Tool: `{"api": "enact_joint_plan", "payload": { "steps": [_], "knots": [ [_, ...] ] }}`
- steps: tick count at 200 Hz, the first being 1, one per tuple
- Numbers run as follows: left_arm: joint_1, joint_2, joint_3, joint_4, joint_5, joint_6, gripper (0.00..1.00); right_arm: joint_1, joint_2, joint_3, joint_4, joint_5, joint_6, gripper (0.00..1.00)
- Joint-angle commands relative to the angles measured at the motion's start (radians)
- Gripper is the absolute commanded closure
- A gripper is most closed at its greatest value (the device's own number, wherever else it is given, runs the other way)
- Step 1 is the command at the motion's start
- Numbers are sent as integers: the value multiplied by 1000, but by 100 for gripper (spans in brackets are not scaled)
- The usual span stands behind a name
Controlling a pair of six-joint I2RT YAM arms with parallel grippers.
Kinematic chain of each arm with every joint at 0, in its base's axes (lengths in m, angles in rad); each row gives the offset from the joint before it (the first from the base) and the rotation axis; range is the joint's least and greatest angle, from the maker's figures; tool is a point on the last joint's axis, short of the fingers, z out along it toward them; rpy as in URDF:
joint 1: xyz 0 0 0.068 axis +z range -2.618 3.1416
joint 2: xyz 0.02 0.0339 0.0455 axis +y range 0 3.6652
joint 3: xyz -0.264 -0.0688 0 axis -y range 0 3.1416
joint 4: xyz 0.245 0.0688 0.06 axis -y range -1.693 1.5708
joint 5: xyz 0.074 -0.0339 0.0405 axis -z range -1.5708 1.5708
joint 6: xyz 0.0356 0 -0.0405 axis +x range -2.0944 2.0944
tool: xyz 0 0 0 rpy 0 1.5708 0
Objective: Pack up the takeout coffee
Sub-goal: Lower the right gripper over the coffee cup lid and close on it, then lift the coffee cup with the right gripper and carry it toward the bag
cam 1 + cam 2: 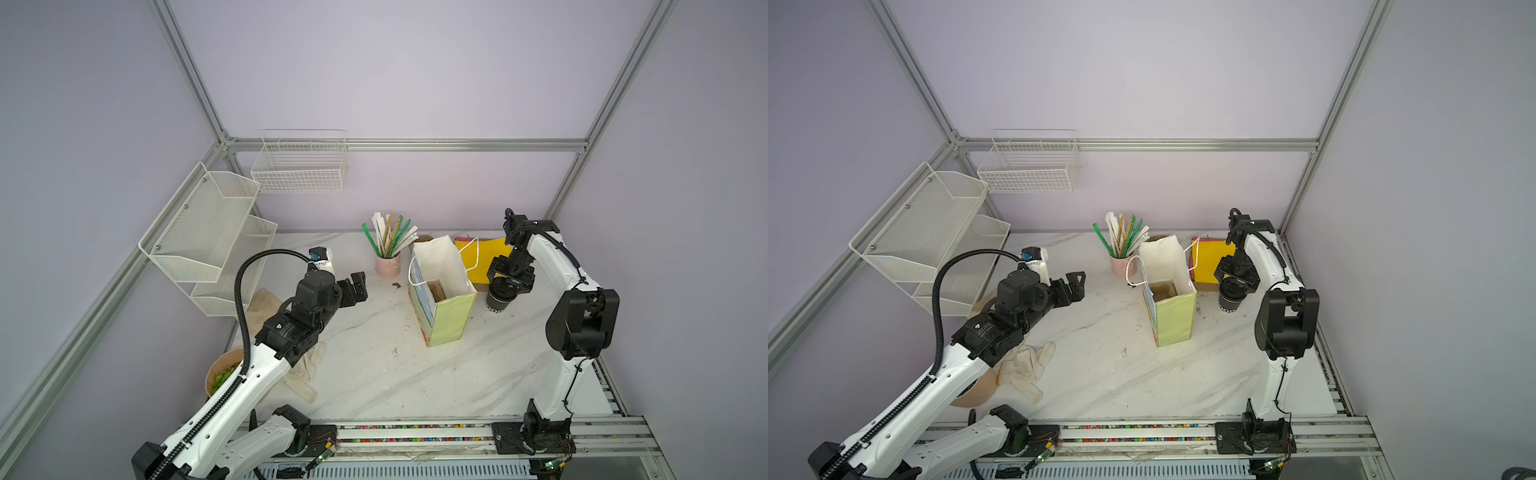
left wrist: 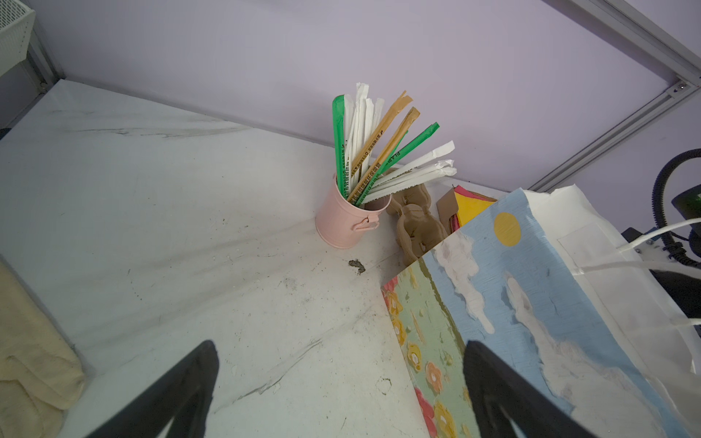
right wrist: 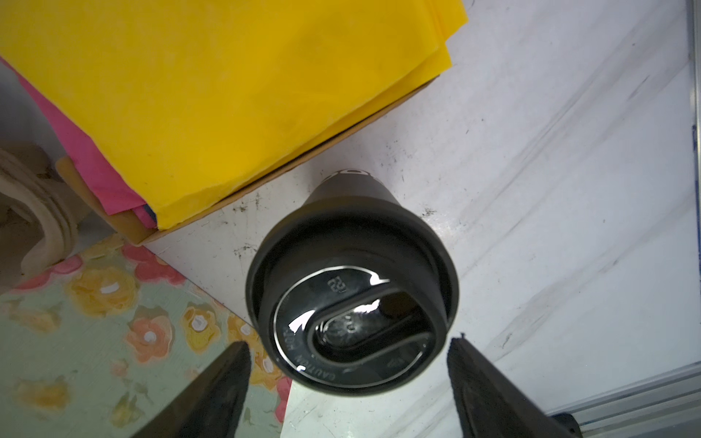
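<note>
— Progress, starting from the near side?

— Little is done, I'd judge. The left claw [image 2: 339,343] hovers spread wide and empty above the surface [image 1: 374,374], off to one side of the paper bag [image 1: 451,322] and apart from it. The bag stands upright mid-surface with its mouth open. Something tan lies low inside, and I cannot tell what.

— And the takeout coffee [image 1: 1228,306]?

— It sits slightly beyond the bag and just beside it, on the right arm's side. It is upright on the surface and not in the bag, and the cup [image 1: 496,307] has its lid [image 3: 341,288] on. The right claw [image 3: 347,342] hangs straight over it, its fingers [image 3: 212,394] spread to either side of the lid, pinching nothing that I can see. Gripping, lifting and lowering into the bag all remain.

— Materials?

— The bag is thin creased paper, painted with flowers and sky outside and white inside. The cup is matte black paper with white lettering, tapering towards its base. The lid is glossy black moulded plastic, round, with a raised rim and an oval recess. Farther back lie soft yellow sheets [image 1: 492,259]. A smooth pink cup [image 1: 388,266] of paper-wrapped straws [image 1: 390,239] stands near the wall.
</note>
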Motion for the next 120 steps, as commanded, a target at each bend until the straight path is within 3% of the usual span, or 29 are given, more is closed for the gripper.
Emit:
{"api": "enact_joint_plan", "payload": {
  "steps": [1, 42, 120],
  "knots": [
    [8, -4, 4, 13, 17, -12, 0, 5, -7, -22, -8, 23, -13, 16],
    [13, 2, 4, 11, 20, -12, 0, 5, -2, -24, 0, 15, -17, 21],
    [22, 16, 9, 7, 34, -12, 0, 5, -9, -33, 5, 12, -28, 21]
  ]
}}
